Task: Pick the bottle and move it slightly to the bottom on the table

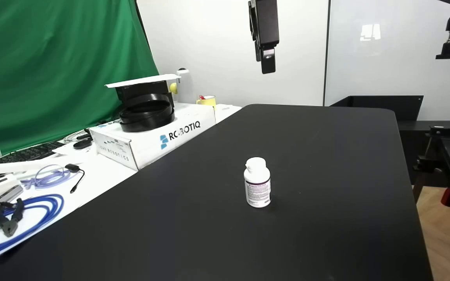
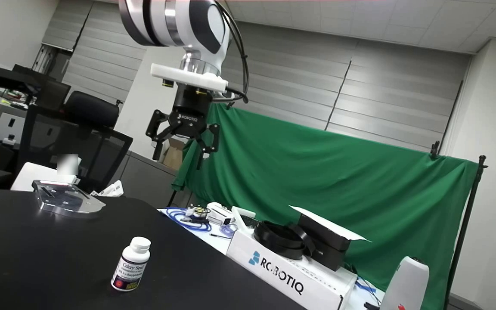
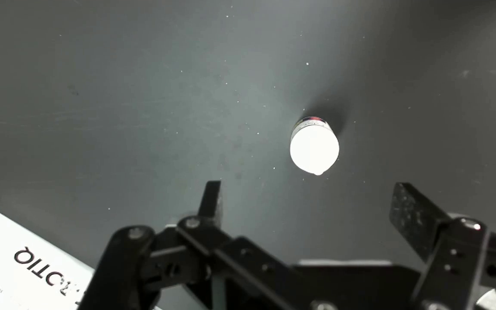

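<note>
A small white bottle (image 1: pixel 258 185) with a printed label stands upright on a large black table (image 1: pixel 318 234), in both exterior views. Well above the tabletop, a black gripper (image 2: pixel 179 156) hangs pointing down from a white robot arm (image 2: pixel 183 21). Its two fingers (image 3: pixel 416 219) are spread wide apart, clear of the bottle. Seen from above in the wrist view, the bottle's white cap (image 3: pixel 314 148) lies just beyond the fingertips, sideways between them. Beside the table, a white bench (image 1: pixel 96 175) holds a white box (image 1: pixel 154 142) with dark lettering and a coiled blue cable (image 1: pixel 58 205). A green curtain (image 2: pixel 338 181) hangs behind the bench.
</note>
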Robot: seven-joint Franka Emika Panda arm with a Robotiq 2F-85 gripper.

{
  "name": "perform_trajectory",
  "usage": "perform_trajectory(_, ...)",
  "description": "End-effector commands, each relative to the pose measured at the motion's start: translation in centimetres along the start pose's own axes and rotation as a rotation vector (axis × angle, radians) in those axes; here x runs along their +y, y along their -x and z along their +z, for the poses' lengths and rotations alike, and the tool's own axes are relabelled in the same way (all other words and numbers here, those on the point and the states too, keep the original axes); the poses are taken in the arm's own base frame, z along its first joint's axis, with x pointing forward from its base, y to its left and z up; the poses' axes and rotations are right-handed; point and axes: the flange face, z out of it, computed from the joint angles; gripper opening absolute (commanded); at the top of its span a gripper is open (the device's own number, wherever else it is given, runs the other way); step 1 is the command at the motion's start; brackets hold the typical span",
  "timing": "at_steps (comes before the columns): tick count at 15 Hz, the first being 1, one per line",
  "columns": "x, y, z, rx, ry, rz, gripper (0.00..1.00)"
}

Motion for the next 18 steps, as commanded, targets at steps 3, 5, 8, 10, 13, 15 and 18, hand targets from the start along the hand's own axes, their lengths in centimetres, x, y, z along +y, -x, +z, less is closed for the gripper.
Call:
perform_trajectory(3, 0.1, -0.1, -0.2, -0.002, 0.0, 0.001, 1.0)
perform_trajectory(5, 0.5, -0.7, 0.1, -0.001, 0.0, 0.006, 1.0)
perform_trajectory(8, 1.0, -2.5, 1.1, 0.027, 0.018, 0.009, 1.0)
perform_trajectory(10, 1.1, -3.3, 2.0, 0.052, -0.001, -0.006, 1.0)
perform_trajectory(13, 0.6, -4.4, 4.4, 0.081, -0.02, -0.013, 1.0)
perform_trajectory(15, -0.5, -4.2, 5.8, 0.088, -0.023, -0.014, 1.0)
perform_trajectory(18, -2.3, -3.7, 7.7, 0.105, -0.03, -0.023, 1.0)
